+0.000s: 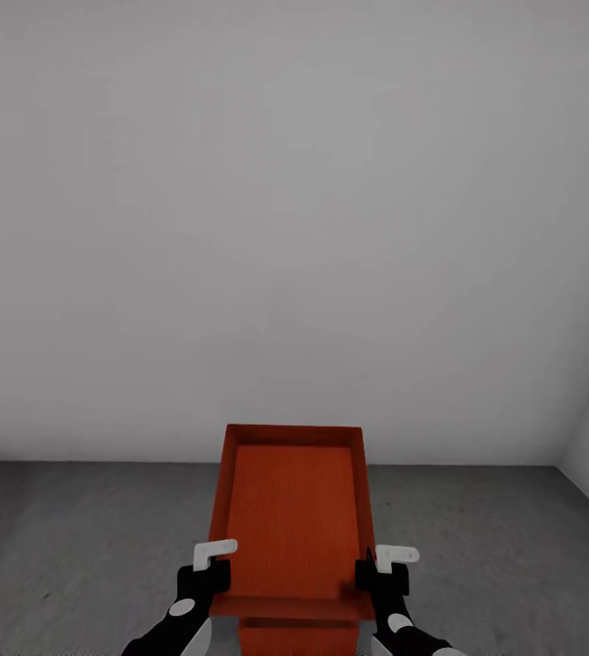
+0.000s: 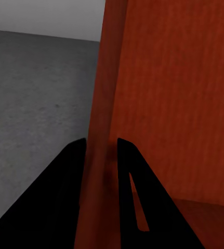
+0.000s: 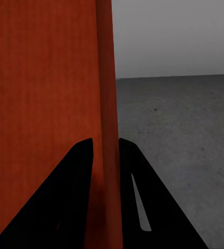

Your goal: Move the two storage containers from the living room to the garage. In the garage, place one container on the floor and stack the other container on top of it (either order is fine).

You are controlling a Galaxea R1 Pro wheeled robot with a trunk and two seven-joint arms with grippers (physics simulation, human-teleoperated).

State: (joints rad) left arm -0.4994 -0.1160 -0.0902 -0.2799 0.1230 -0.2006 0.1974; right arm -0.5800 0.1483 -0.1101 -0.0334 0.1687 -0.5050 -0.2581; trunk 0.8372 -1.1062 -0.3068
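Left gripper (image 1: 217, 563) pinches the left wall of the storage container (image 1: 293, 519), held above the grey garage floor (image 1: 76, 538) near the pale wall (image 1: 294, 228); right gripper (image 1: 381, 565) clamps its right wall; a second container (image 1: 299, 636) seemingly sits beneath, so stacking appears nearly finished, release remaining

Outward of the left pincer (image 1: 211, 567) and of the right pincer (image 1: 384, 565), bare grey floor (image 1: 76, 547) lies open. Between them the orange-red container (image 1: 293, 510) blocks passage, each side wall pinched between a pincer's fingers. Ahead of both, a pale wall (image 1: 285, 228) closes the way.
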